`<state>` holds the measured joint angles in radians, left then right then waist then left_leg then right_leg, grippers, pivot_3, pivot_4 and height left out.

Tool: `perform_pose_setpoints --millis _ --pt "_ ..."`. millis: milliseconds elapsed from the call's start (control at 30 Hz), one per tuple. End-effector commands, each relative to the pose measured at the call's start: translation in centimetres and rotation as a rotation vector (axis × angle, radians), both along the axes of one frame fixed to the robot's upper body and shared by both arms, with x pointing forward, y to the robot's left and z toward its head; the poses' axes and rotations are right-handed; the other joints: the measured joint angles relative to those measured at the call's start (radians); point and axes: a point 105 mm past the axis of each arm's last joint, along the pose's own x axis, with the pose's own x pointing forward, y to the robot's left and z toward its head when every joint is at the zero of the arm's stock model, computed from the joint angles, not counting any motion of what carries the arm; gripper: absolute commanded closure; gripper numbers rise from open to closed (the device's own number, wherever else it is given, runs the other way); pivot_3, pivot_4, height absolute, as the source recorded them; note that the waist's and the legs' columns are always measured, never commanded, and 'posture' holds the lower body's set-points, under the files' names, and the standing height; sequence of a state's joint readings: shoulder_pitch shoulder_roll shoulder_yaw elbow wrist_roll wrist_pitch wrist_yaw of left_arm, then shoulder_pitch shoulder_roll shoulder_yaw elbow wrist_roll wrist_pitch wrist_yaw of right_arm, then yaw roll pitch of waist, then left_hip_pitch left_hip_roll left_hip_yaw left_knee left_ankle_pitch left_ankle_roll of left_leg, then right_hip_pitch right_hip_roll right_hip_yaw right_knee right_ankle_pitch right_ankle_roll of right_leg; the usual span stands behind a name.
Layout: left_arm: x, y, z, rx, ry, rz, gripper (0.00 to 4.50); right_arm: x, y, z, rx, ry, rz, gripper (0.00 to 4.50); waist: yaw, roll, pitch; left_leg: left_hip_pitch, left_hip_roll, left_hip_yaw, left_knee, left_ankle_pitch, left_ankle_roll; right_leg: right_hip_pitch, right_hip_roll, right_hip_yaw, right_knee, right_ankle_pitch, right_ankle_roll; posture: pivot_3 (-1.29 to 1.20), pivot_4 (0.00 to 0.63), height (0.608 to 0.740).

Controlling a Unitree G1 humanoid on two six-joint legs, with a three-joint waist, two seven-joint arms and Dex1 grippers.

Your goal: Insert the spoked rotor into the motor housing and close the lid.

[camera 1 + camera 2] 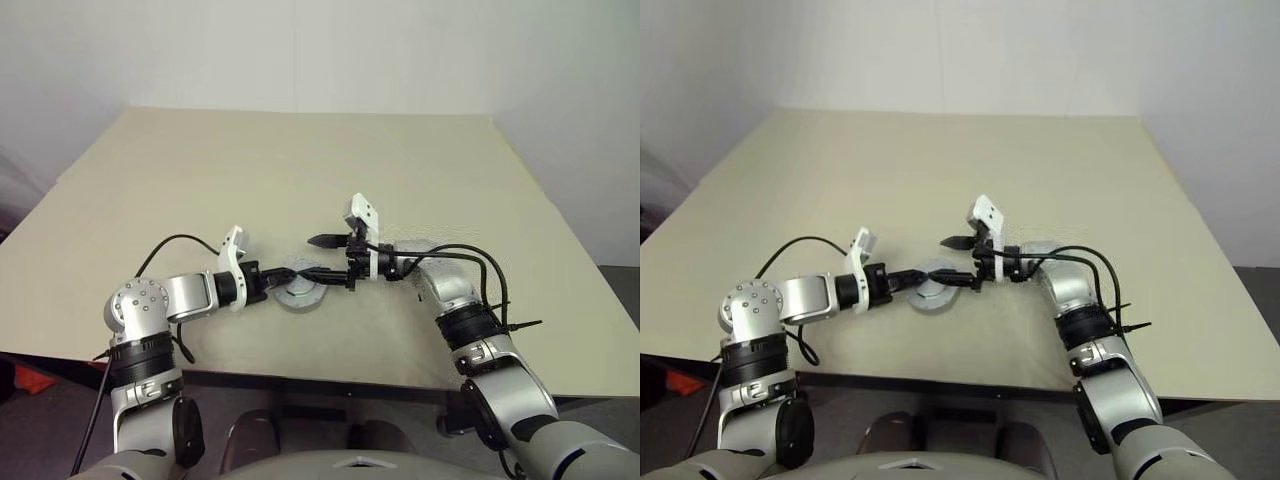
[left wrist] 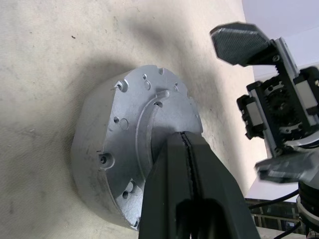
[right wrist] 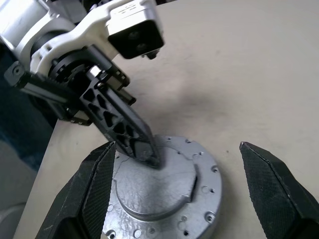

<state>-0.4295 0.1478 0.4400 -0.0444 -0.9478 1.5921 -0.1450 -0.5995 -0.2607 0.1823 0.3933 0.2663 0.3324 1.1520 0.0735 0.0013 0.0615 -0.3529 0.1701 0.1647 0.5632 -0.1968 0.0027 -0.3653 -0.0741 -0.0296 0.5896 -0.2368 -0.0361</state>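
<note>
A thick round silver metal motor housing (image 3: 164, 191) sits on the beige table (image 1: 300, 170), pressed by the left gripper's (image 2: 187, 164) closed fingers. The right gripper (image 3: 174, 189), spread wide, is above and to the right of it. The lid seems fitted; uneven pressure might skid it sideways.

Robot lab or test cell, bare beige tabletop (image 1: 300, 170) as sole work surface, plain white walls (image 1: 300, 50) behind, dark grey floor (image 1: 620, 290) at the edges, no household or office furnishings

Closed motor housing (image 3: 164, 196) lying flat on the table's near middle, silver, round, thick-walled; grey lid (image 2: 149, 134) seated on top, small holes around its face
</note>
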Motion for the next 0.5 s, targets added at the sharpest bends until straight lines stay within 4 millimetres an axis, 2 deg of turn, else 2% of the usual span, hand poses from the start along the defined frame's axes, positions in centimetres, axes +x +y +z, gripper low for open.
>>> perform_pose_setpoints --millis 33,133,267,333,500 --pt "-0.5 0.3 -1.8 0.069 0.08 -0.006 4.5 1.2 -1.3 2.6 0.065 0.031 -0.068 0.03 0.001 0.0 0.0 0.0 0.0 0.0 0.0 0.0 0.0 0.0 0.0 0.0 0.0 0.0 0.0 0.0 0.0 0.74" --pt "-0.3 0.4 -1.7 0.069 0.079 -0.004 4.5 3.1 -3.9 1.9 0.046 0.263 -0.241 0.03 0.0 0.0 0.0 0.0 0.0 0.0 0.0 0.0 0.0 0.0 0.0 0.0 0.0 0.0 0.0 0.0 0.0 0.74" --pt "-0.4 0.5 -1.8 0.072 0.081 -0.004 4.5 3.2 -5.4 1.4 0.016 0.539 -0.32 0.03 0.002 0.0 0.0 0.001 0.0 0.0 0.001 0.001 -0.001 0.001 0.0 0.0 0.001 0.0 0.0 0.0 0.0 0.74" --pt "-0.4 0.5 -1.8 0.072 0.081 -0.002 4.5 2.8 -5.7 0.5 -0.031 0.648 -0.348 0.03 0.003 0.0 0.0 0.001 0.0 0.0 0.001 0.002 -0.003 0.001 0.0 0.0 0.001 0.0 0.0 0.0 0.0 0.74" --pt "-0.4 0.4 -1.8 0.07 0.078 0.003 4.5 -0.1 -5.1 -0.7 -0.093 0.793 -0.266 0.03 0.011 0.0 0.0 0.0 0.0 0.0 0.0 0.002 -0.004 0.0 0.0 -0.001 0.001 0.0 0.0 0.0 0.0 0.74"
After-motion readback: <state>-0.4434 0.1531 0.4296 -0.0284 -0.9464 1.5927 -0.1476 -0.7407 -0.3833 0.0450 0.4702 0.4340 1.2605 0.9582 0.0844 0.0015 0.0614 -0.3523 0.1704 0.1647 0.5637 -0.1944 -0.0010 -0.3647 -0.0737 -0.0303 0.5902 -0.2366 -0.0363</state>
